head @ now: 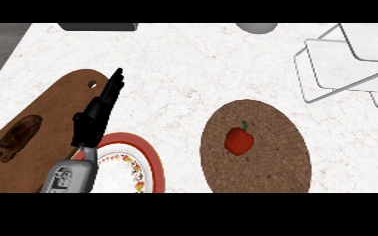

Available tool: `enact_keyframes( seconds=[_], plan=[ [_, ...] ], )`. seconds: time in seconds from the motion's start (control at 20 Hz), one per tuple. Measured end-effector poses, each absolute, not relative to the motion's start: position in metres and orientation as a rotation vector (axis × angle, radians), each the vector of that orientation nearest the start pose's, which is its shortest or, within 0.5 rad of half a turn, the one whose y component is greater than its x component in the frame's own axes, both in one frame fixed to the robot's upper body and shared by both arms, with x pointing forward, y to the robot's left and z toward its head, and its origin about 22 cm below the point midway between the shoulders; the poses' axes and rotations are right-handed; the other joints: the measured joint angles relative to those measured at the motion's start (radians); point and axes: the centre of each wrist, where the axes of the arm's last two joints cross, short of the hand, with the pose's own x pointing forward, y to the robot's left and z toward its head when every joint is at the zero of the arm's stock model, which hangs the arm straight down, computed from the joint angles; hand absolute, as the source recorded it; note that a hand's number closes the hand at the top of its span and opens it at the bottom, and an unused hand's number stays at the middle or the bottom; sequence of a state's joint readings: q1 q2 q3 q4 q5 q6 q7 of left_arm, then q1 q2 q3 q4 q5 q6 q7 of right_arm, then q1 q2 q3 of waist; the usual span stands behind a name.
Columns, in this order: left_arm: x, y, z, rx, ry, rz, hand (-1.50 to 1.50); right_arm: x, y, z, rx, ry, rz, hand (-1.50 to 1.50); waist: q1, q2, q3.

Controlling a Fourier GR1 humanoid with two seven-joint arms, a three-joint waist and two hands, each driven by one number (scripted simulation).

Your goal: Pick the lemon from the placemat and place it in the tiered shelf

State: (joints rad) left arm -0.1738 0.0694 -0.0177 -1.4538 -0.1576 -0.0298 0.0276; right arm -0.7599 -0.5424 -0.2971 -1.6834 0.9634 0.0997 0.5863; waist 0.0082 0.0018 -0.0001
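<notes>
The left hand [94,117] shows at the view's left above the wooden cutting board [52,100] and the red-rimmed plate [150,156]. Its fingers [112,87] are straight, close together, pointing away and holding nothing; the right hand is out of view. The item on the round brown placemat [284,152] is the lemon, red with a green stem. It lies near the mat's middle, well apart from the hand and from the white tiered shelf [332,62] at the upper right of the pale surface [192,65].
</notes>
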Motion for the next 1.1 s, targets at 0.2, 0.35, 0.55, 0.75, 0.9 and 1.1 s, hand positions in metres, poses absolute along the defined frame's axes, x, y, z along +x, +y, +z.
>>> enact_keyframes(
  seconds=[0.2,0.35,0.55,0.75,0.9,1.1],
  plan=[
    [0.289,0.223,0.021,0.103,-1.583,-0.269,0.00,0.333,-0.311,0.299,-1.589,-1.589,0.237,1.50,0.003,0.001,0.000],
    [0.288,0.224,0.017,0.099,-1.575,-0.263,0.00,0.350,-0.315,0.286,-1.600,-1.581,0.209,1.50,0.003,0.001,0.000],
    [0.288,0.218,0.018,0.097,-1.586,-0.261,0.00,0.356,-0.325,0.286,-1.444,-1.701,0.047,1.50,0.003,0.001,0.001],
    [0.291,0.221,0.017,0.105,-1.582,-0.266,0.00,0.367,-0.343,0.276,-1.383,-1.750,-0.018,1.50,0.002,0.001,0.001],
    [0.286,0.225,0.015,0.098,-1.579,-0.263,0.00,0.372,-0.356,0.265,-1.364,-1.763,-0.034,1.50,0.001,0.001,0.000],
    [0.285,0.222,0.017,0.102,-1.579,-0.266,0.00,0.380,-0.369,0.262,-1.350,-1.774,-0.044,1.50,0.001,0.000,0.001]
  ],
)
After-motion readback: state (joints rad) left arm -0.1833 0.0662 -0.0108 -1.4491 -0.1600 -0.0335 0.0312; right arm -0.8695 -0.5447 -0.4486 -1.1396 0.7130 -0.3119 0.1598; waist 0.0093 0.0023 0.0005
